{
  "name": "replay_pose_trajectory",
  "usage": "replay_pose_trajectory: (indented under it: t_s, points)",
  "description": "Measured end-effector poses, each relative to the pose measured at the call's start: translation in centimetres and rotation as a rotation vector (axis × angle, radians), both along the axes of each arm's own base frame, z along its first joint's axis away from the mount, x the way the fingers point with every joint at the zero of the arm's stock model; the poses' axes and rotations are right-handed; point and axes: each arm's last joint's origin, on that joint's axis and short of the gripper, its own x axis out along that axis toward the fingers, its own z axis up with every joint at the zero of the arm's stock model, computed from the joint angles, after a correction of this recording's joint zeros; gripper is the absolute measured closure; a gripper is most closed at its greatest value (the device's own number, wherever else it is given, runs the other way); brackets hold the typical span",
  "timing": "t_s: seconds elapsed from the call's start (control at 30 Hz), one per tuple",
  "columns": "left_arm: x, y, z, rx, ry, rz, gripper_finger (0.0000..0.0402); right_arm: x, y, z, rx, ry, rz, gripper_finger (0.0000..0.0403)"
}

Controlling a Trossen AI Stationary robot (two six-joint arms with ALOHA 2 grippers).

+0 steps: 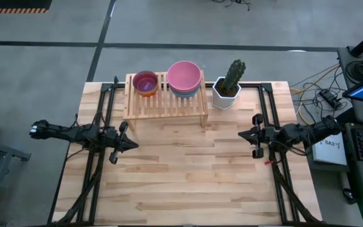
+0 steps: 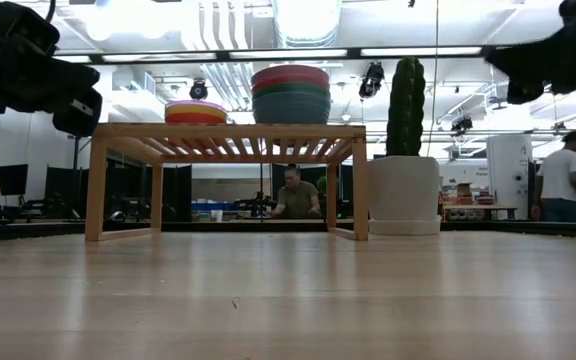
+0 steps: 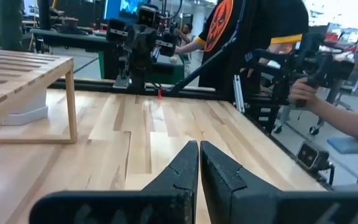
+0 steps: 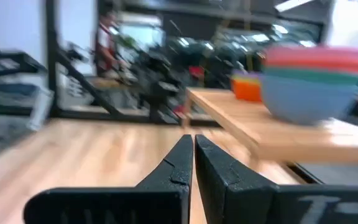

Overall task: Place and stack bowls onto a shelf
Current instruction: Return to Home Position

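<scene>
Seen from overhead, both arms reach in from the sides of the bench [image 1: 188, 183], and neither is holding anything. My left pincer [image 3: 199, 146] has its two fingers pressed together, tips pointing across the bench toward the right arm. My right pincer [image 4: 188, 140] is also pressed together and points back toward the left arm. Both hover above bare wood, well apart from each other.

The shelf [image 1: 166, 107] stands at the far edge of the bench, between the two arms and beyond both pincer tips. Its long axis runs left to right. I judge that drawing either arm home carries it away from the shelf, so nothing lies in the way. The left pincer is nearer the shelf's left end. The right pincer is nearer its right end, with the cactus pot [image 1: 225, 96] just beside that end.

Every bowl I can see sits on the shelf, in two nested stacks. The left stack [image 1: 145, 82] is lower, with purple uppermost over orange-red and yellow rims. The right stack [image 1: 184, 77] is taller, with pink on top and green and blue-teal beneath. Both top bowls are empty. I cannot count every bowl.
</scene>
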Motion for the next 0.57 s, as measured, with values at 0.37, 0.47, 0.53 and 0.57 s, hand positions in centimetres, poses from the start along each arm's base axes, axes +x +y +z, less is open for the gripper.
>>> replay_pose_trajectory:
  t_s: [0.37, 0.47, 0.53, 0.57]
  points:
    - [0.03, 0.02, 0.39, 0.007, -0.028, 0.007, 0.0402, -0.10, -0.87, -0.53, -0.138, 0.094, -0.332, 0.0394]
    - [0.06, 0.02, 0.35, 0.008, -0.023, 0.007, 0.0402, -0.11, -0.95, -0.58, -0.003, 0.070, -0.348, 0.0394]
    - [0.08, 0.01, 0.33, 0.008, -0.020, 0.007, 0.0402, -0.11, -0.95, -0.58, 0.129, 0.039, -0.336, 0.0394]
    - [0.09, 0.01, 0.33, 0.009, -0.019, 0.007, 0.0402, -0.12, -0.95, -0.58, 0.185, 0.025, -0.330, 0.0394]
